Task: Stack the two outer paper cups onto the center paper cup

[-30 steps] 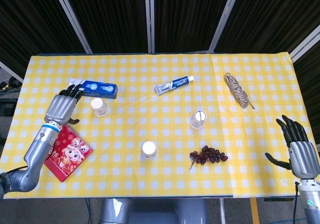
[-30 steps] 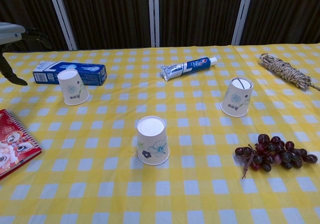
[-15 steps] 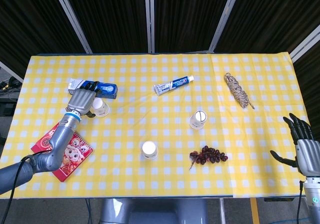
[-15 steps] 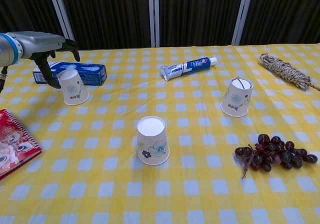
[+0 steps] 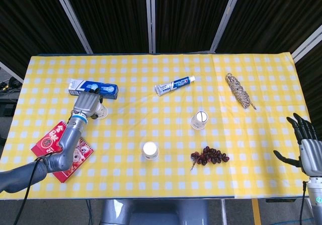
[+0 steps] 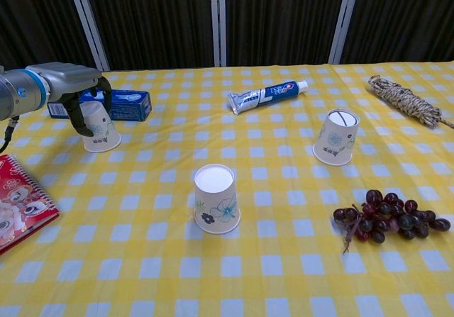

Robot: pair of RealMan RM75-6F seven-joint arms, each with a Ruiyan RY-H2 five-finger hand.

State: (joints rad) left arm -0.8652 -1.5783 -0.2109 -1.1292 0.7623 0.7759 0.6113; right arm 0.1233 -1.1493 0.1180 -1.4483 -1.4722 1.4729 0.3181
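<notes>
- Centre white paper cup with blue flower print [image 6: 216, 199]: upside down on the yellow-and-white checked tablecloth [image 5: 151, 184], near the front edge, untouched
- Left white paper cup with floral print [image 6: 96, 129]: upside down, just in front of the blue toothpaste box [image 5: 95, 88]; upper part covered by the left hand
- Right white paper cup with floral print [image 6: 336, 137]: upside down, tilted a little, between the toothpaste tube and the grapes, free of any hand
- Left hand [image 5: 86, 104]: grey, set over the top of the left cup, fingers curled down around its sides, gripping it
- Right hand [image 5: 307, 147]: at the table's right edge, well apart from all cups, fingers spread, holding nothing
- White-and-blue toothpaste tube [image 5: 175, 85]: lying at the rear centre
- Coil of tan rope [image 5: 238, 90]: rear right
- Bunch of dark red grapes [image 6: 386, 218]: front right
- Red notebook with cartoon print [image 5: 60, 147]: front left, partly under the left forearm
</notes>
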